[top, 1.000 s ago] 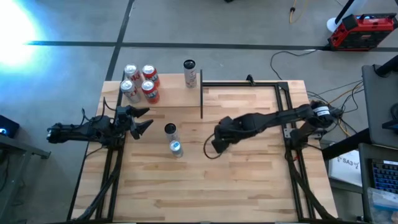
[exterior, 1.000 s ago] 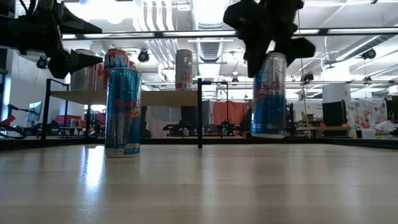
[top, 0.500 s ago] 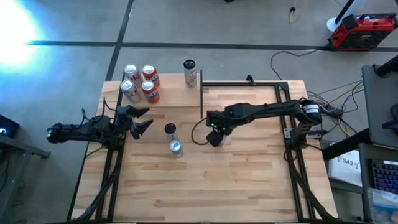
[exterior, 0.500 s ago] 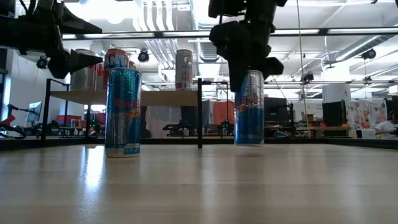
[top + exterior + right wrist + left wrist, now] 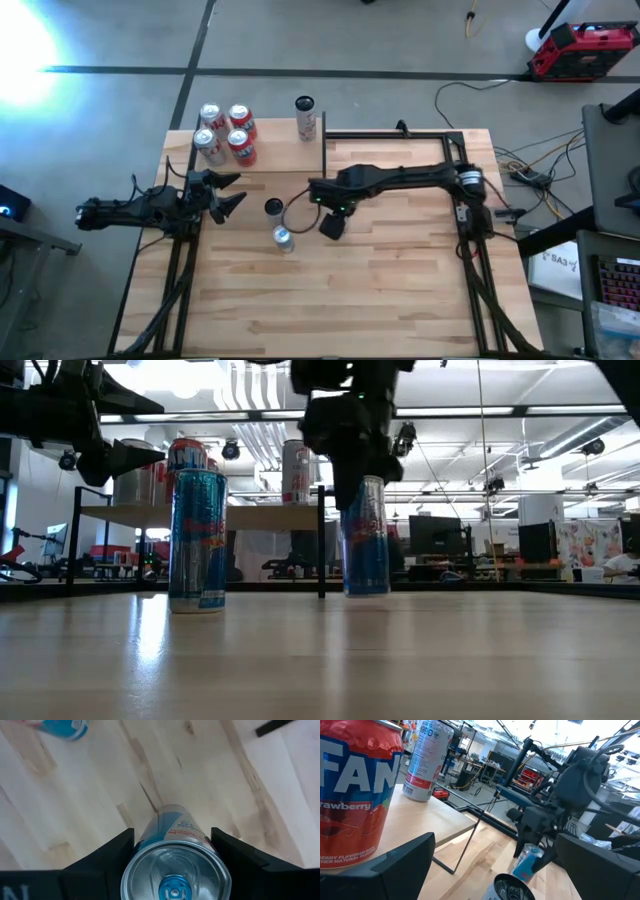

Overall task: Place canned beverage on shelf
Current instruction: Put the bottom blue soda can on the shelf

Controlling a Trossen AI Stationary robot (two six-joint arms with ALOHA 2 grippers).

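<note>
Presently catalogued:

1. Right gripper point(image 5: 331, 222): dark two-finger unit over the middle of the striped butcher-block surface point(image 5: 400, 300), jaws closed on the top of a slim blue-and-silver beverage can point(image 5: 365, 536). In the low view the can hangs upright, its base at about the level of the surface; contact cannot be told. In the right wrist view the can's silver lid point(image 5: 175, 875) sits between the two dark fingers point(image 5: 102, 857).

2. Shelf point(image 5: 270, 150): rectangular pale wood board on a thin black metal frame, at the far left part of the surface. The held can is in front of it and off its near right corner, not on it.

3. On the shelf: four red-and-silver soda cans point(image 5: 226, 133) in a tight cluster at the far left corner, and one tall white-and-red can point(image 5: 305, 117) standing apart at the far right edge.

4. On the surface: a second slim blue-and-silver can point(image 5: 283, 238) standing upright just left of the right gripper, and a dark-topped can point(image 5: 273, 208) beside it, nearer the shelf.

5. Left gripper point(image 5: 228, 192): at the left side of the surface, near the shelf's front edge, jaws spread wide and holding nothing. The left wrist view shows a red strawberry soda can point(image 5: 355, 795) close in front of it.
</note>
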